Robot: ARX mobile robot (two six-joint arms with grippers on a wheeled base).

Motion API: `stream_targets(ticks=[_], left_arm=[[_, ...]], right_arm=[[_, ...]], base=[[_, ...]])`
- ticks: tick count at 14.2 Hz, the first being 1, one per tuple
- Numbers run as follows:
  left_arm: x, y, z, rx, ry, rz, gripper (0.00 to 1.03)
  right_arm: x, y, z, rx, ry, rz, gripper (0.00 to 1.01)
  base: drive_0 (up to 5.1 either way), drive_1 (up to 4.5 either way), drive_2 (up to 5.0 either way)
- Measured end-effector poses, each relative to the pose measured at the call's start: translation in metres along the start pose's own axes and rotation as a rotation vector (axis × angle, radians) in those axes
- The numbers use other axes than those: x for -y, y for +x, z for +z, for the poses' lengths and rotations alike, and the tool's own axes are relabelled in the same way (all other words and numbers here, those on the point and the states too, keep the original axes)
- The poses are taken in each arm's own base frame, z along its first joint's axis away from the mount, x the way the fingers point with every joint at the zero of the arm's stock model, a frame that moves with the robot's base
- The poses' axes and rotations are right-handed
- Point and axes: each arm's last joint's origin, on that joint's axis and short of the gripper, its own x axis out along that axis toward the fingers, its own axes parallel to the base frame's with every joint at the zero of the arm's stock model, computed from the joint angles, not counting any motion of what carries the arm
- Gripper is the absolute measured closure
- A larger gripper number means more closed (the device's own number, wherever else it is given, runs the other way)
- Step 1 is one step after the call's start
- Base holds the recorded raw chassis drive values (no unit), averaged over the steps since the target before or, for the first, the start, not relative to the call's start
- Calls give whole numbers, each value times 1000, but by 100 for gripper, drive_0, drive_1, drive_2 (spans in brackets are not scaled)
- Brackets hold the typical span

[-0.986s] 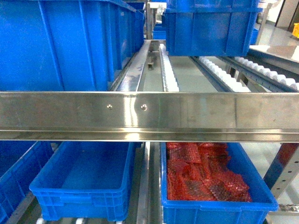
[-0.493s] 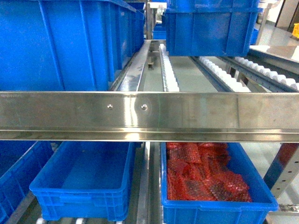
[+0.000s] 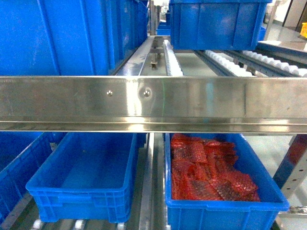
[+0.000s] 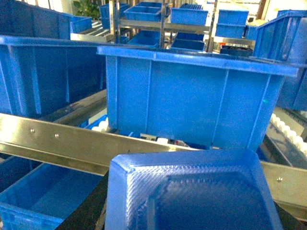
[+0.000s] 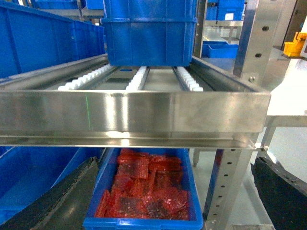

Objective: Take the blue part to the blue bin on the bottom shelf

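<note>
Head view has shifted since a second ago: the silver steel front rail (image 3: 153, 103) of the upper tier sits higher in frame, and more of the lower tier shows below it. No bins have moved.

Surface and room: a silver steel flow rack with white roller rails (image 3: 171, 60) on the upper tier, carrying large blue plastic crates (image 3: 218, 24). On the bottom shelf (image 3: 152, 191), an empty blue plastic bin (image 3: 86, 184) sits left, and just beside it on the right a second blue bin filled with red bubble-wrap bags (image 3: 206, 175). A perforated steel upright (image 5: 225, 177) stands right; more racks and blue bins are behind, with grey floor.

Left tool: not visible itself. The left wrist view is filled at the bottom by a blue moulded plastic tray part (image 4: 192, 191), close under the camera, above the rail; grip cannot be confirmed. Right tool: only dark edges (image 5: 280, 184) at the lower corners of its wrist view; spread looks wide, nothing between.
</note>
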Motion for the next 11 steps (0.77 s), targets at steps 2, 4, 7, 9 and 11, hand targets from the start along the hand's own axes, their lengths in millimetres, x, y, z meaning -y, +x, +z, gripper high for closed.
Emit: stream_targets(ticks=[2,4,7,9,11], left_arm=[[0,0,0,0,0,0,59],[0,0,0,-1,0,0,59],[0,0,0,-2,1,0,59],[0,0,0,-2,1,0,59],[0,0,0,-2,2,0,59]], right_arm=[[0,0,0,-1,1,-2,3],[0,0,0,-2,-1,-2,3],[0,0,0,-1,0,-2,3],[0,0,0,-2,0,-2,3],[0,0,0,-2,0,-2,3]], base=[[0,0,0],[0,0,0],[0,0,0],[0,0,0],[0,0,0]])
